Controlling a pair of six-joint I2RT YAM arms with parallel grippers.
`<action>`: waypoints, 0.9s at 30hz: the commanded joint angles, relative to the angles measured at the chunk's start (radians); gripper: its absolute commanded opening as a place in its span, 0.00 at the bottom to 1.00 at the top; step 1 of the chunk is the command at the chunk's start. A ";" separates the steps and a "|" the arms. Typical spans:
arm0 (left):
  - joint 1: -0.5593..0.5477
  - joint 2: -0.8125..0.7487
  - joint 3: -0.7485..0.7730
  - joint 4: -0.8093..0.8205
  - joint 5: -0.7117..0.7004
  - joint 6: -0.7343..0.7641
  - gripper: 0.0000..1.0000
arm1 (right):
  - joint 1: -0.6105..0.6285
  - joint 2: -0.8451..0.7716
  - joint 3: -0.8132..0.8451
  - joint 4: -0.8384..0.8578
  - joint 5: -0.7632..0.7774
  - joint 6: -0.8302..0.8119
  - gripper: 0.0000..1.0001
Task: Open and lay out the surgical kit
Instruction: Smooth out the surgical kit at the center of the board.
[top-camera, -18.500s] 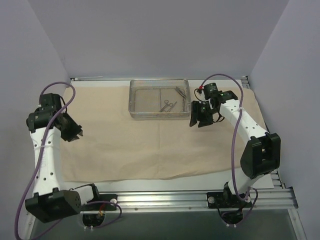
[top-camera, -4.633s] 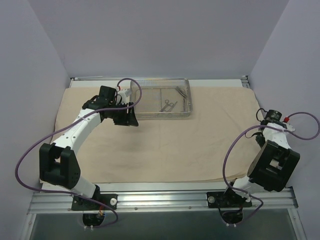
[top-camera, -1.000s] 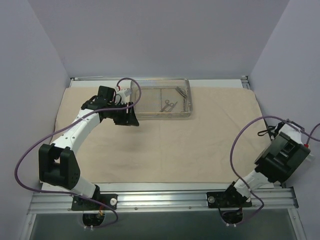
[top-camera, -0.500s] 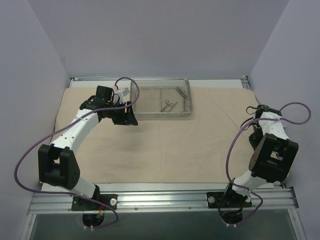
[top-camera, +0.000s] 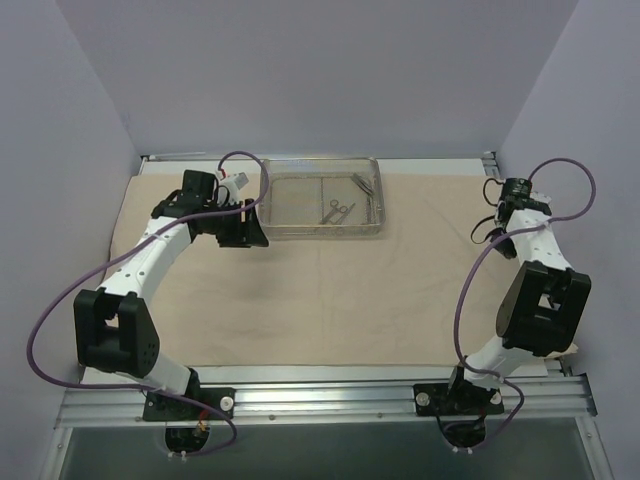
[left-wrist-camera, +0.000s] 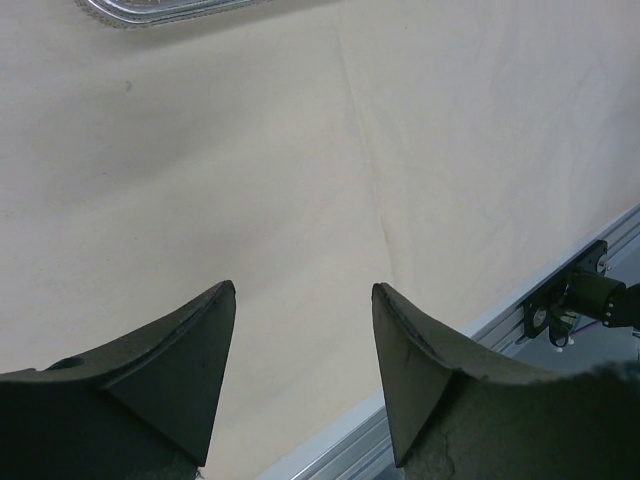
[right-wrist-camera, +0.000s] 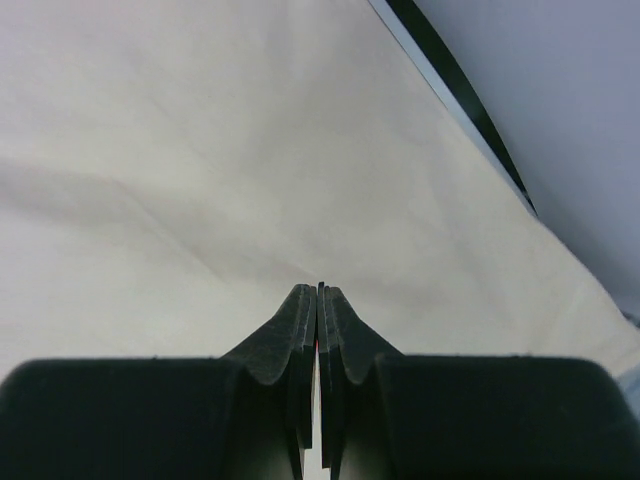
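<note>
The beige cloth wrap (top-camera: 330, 290) lies spread flat over the table. The silver wire-mesh tray (top-camera: 320, 232) stands on it at the back centre, with thin ring-handled instruments (top-camera: 337, 210) lying inside. My left gripper (top-camera: 245, 232) is open and empty, just left of the tray's front left corner. In the left wrist view its jaws (left-wrist-camera: 303, 290) stand wide apart above bare cloth (left-wrist-camera: 300, 180), with the tray's edge (left-wrist-camera: 150, 10) at the top. My right gripper (top-camera: 500, 215) is shut on nothing near the cloth's right edge; it also shows in the right wrist view (right-wrist-camera: 318, 288) over the cloth (right-wrist-camera: 250, 150).
Lilac walls close in the back and both sides. A metal rail (top-camera: 330, 400) runs along the near edge and shows in the left wrist view (left-wrist-camera: 570, 300). The table's dark edge (right-wrist-camera: 450, 70) runs past the cloth on the right.
My right arm has swung from beside the tray's right end out to the cloth's right edge. My left gripper has moved right, toward the tray.
</note>
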 joint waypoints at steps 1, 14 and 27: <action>0.010 -0.039 0.022 0.011 -0.020 0.006 0.66 | 0.004 -0.090 0.005 0.234 -0.110 -0.207 0.00; 0.016 -0.099 -0.020 0.045 -0.049 -0.011 0.94 | -0.025 -0.033 -0.255 0.284 -0.209 -0.946 0.00; 0.016 -0.175 -0.089 0.082 -0.053 -0.042 0.94 | -0.401 -0.212 -0.593 0.321 -0.152 -1.245 0.00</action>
